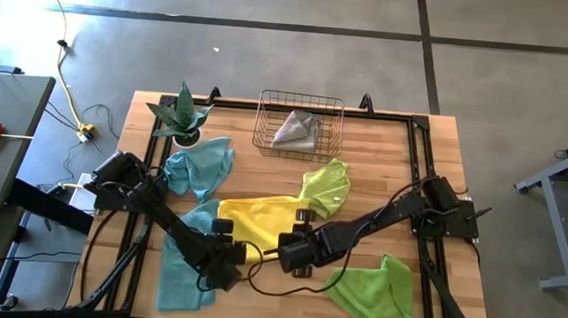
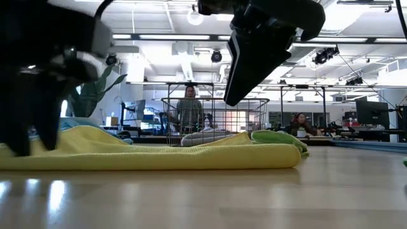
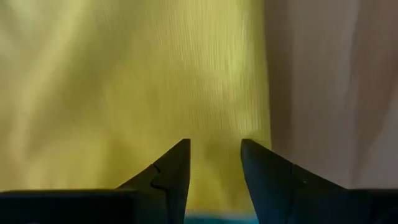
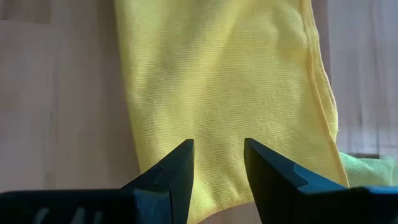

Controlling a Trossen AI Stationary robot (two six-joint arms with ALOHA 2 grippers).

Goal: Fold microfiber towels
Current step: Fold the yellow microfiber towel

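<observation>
A yellow microfiber towel (image 1: 260, 217) lies spread in the middle of the table. My left gripper (image 1: 229, 260) is low at the towel's near left edge, and its open fingers (image 3: 215, 143) frame yellow cloth. Just right of it, my right gripper (image 1: 293, 252) hovers above the same near edge, also open (image 4: 218, 142), with nothing between the fingers. The low view shows the left gripper (image 2: 25, 130) down at the yellow towel (image 2: 159, 156) and the right gripper (image 2: 254, 57) raised. Teal towels (image 1: 198, 168) (image 1: 178, 270) lie at left, lime green ones (image 1: 327, 187) (image 1: 375, 291) at right.
A wire basket (image 1: 263, 112) at the back holds a grey towel (image 1: 298, 130). A spiky potted plant (image 1: 182, 117) stands at the back left. Black rails (image 1: 414, 158) edge the table. Beyond the basket (image 2: 216, 121) in the low view, people are in the room.
</observation>
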